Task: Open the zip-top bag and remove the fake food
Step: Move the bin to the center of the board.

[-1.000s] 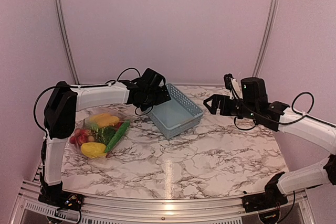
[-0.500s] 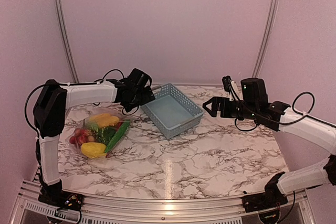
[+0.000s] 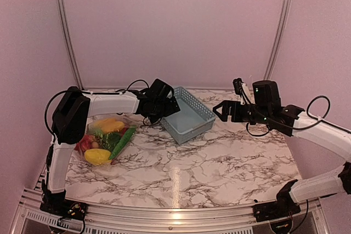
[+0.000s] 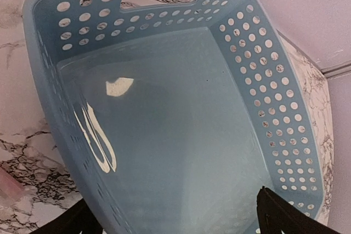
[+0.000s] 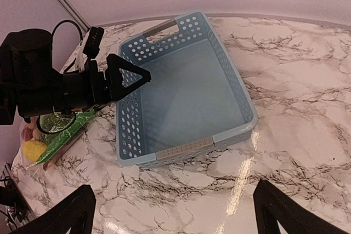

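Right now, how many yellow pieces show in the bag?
2: corn at the far end of the zip-top bag, a lemon-like piece at its near end; more may be hidden.

No text, label, brand or number can be read in any view. The blue basket [image 3: 186,114], the zip-top bag [image 3: 104,135], the marble tabletop [image 3: 219,163], the left arm [image 3: 109,102] and the right arm [image 3: 323,132] carry no legible marking.

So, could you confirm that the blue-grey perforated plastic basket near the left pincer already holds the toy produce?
Not quite: the blue-grey perforated plastic basket near the left pincer is empty, as the right wrist view shows; the toy produce sits in the clear plastic bag.
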Robot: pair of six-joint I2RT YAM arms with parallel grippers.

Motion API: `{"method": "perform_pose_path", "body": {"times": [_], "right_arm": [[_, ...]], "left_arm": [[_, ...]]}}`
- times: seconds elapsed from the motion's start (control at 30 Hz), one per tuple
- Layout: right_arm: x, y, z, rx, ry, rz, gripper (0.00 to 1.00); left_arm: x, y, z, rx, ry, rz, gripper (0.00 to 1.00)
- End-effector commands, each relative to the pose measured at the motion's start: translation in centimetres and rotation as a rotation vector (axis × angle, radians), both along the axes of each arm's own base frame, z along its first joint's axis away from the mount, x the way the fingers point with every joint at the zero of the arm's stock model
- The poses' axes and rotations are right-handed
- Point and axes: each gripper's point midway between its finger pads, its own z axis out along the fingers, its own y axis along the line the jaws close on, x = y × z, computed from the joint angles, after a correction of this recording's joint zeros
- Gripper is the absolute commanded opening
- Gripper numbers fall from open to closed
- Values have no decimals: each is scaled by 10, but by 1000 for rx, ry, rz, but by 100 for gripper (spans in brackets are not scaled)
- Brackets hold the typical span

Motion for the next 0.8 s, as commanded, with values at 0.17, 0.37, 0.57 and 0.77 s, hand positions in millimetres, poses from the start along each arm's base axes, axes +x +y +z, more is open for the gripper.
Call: {"method": "perform_pose_path", "body": {"times": [0.17, 0.37, 0.57, 0.77], "right_arm": [[16, -5, 11, -10, -12, -55, 99], [21, -10, 9, -15, -12, -96, 99], [25, -19, 10, -59, -26, -135, 99], [24, -16, 17, -67, -37, -106, 99]], "left_arm": [[18, -57, 18, -123, -50, -163, 99], [18, -52, 26, -62, -69, -174, 99], [9, 13, 65, 96, -135, -53, 99], [-1, 104, 67, 233, -114, 106, 99]]}}
